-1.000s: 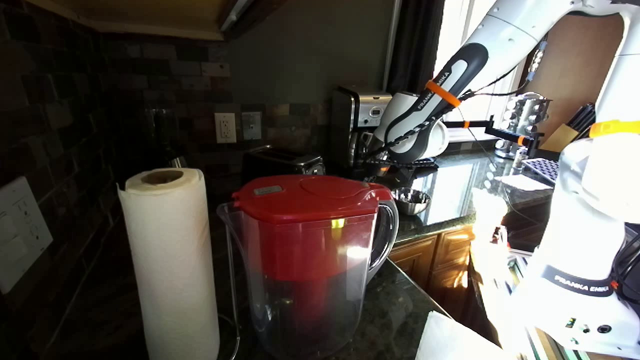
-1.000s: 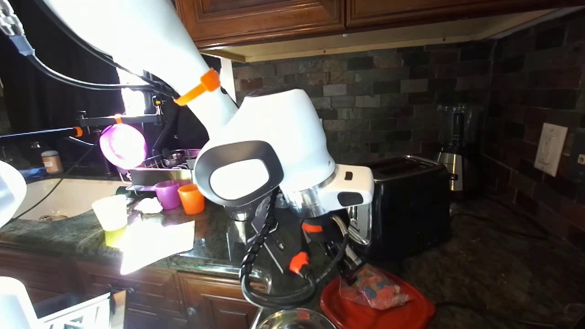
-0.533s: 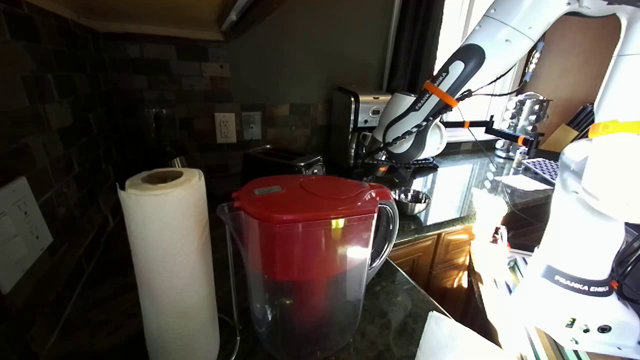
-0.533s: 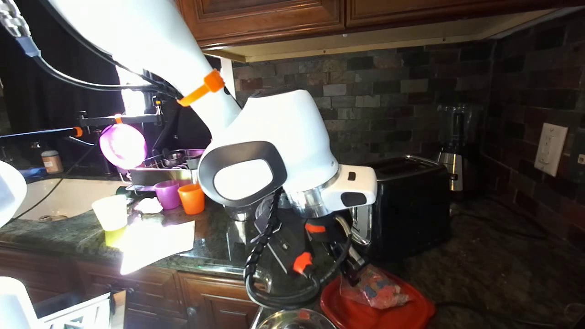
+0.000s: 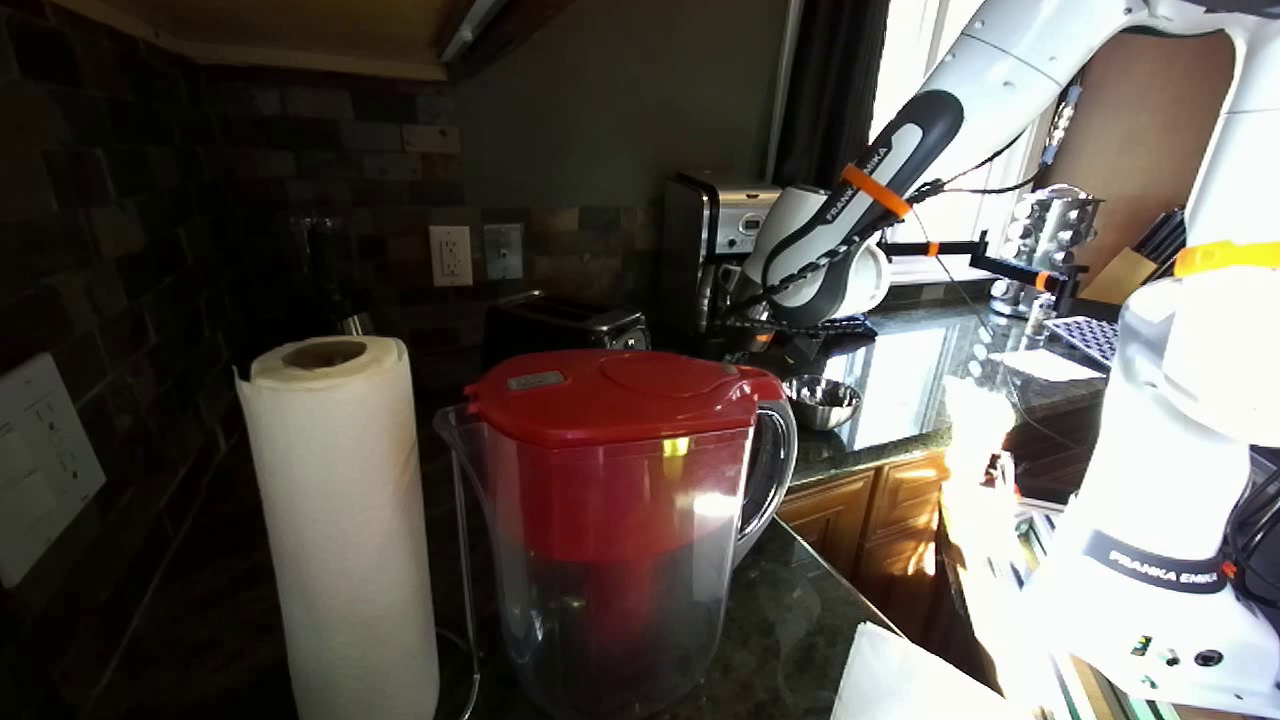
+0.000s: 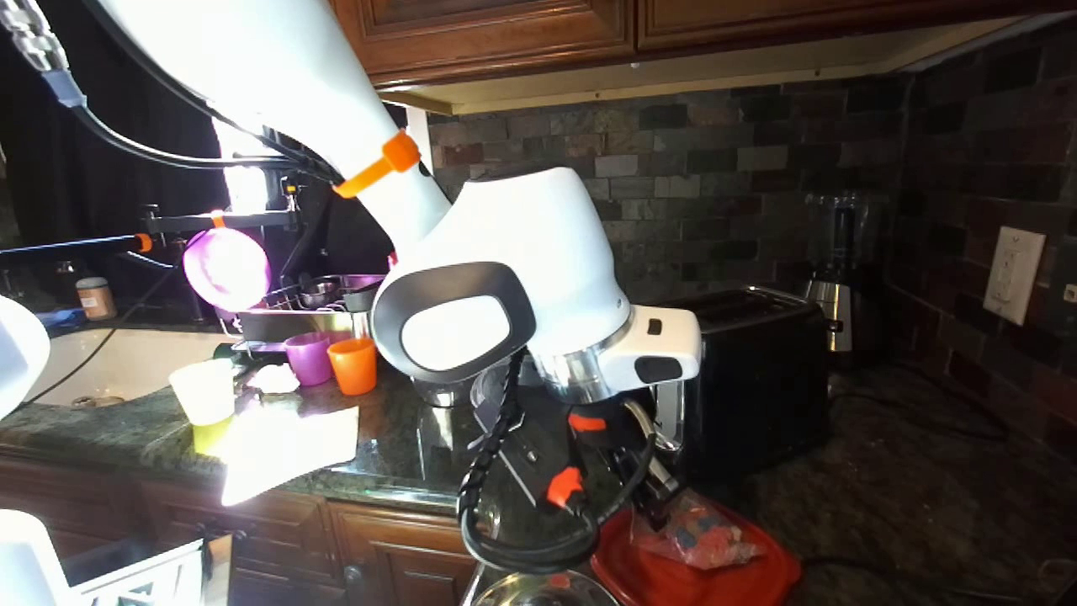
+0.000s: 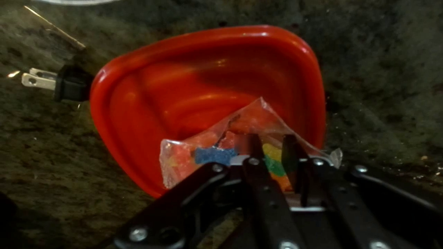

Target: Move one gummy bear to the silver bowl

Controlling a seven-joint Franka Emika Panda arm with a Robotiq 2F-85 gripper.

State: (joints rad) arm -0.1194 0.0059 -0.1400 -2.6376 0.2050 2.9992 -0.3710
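Black two-finger claw (image 7: 272, 141) edges sideways at clear plastic bag (image 7: 249, 121) of multicoloured gummies (image 7: 214, 156) | slightly parted, seemingly empty | pick likely pending

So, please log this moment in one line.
tool: jaws apart at gummy bag, contact unclear; bag: in red tray; silver bowl: on counter

Clear plastic candy bag (image 7: 221, 137): crinkled, glossy film. Blue oblong candy (image 7: 214, 155): grainy, matt. Red rounded dish (image 7: 133, 117): smooth, shiny plastic. Silver round bowl (image 5: 825, 416): mirror-bright metal. Dark speckled countertop (image 6: 909, 497): polished, stone-like. White cylindrical towel roll (image 5: 345, 530): matt paper. Red-lidded clear pitcher (image 5: 610, 500): glossy plastic. Brown cabinets (image 6: 480, 42): varnished wood. Black gripper (image 7: 269, 141): dull, shiny metal screws (image 7: 138, 234).
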